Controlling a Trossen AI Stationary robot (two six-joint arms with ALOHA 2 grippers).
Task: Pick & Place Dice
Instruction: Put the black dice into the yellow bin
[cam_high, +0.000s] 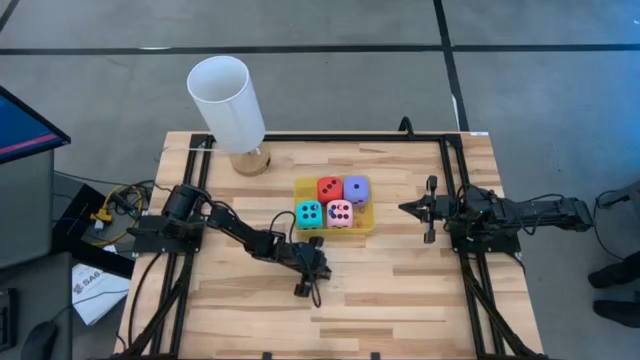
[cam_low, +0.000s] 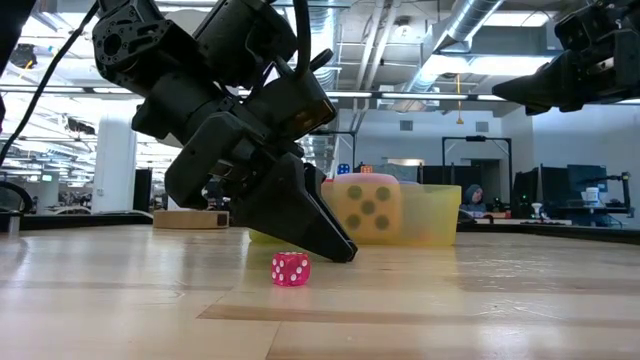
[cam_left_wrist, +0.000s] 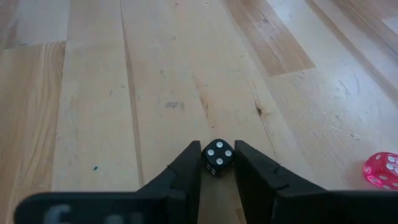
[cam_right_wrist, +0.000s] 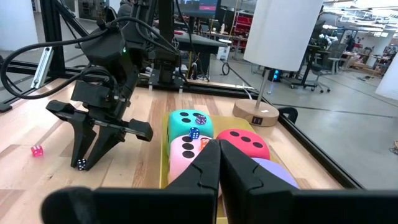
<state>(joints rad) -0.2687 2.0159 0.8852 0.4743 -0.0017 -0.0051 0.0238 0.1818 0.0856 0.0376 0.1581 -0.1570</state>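
Four soft dice sit in a yellow tray (cam_high: 368, 229) at the table's middle: red (cam_high: 328, 188), purple (cam_high: 356, 188), cyan (cam_high: 309, 213) and pink (cam_high: 340, 213). Tiny dice lie on top of them in the right wrist view. My left gripper (cam_high: 308, 291) is near the tray's near-left corner, pointing down at the table, shut on a tiny black die (cam_left_wrist: 217, 155). A tiny pink see-through die (cam_low: 290, 268) lies on the wood beside it. My right gripper (cam_high: 403, 208) hovers shut to the right of the tray, above the table. My left gripper pinches the tiny black die (cam_left_wrist: 217, 157) between its two fingertips (cam_left_wrist: 189, 163), on opposite faces. The fingers slant down from above toward the table's right side. The die sits at the very tips, right at the table surface; whether it rests on the wood I cannot tell.
A white-shaded lamp (cam_high: 227, 100) on a wooden base (cam_high: 250, 161) stands at the far edge, left of the tray. A black frame runs along the table's left, right and far sides. Bare wood (cam_high: 400, 300) stretches near and to the right of my left gripper.
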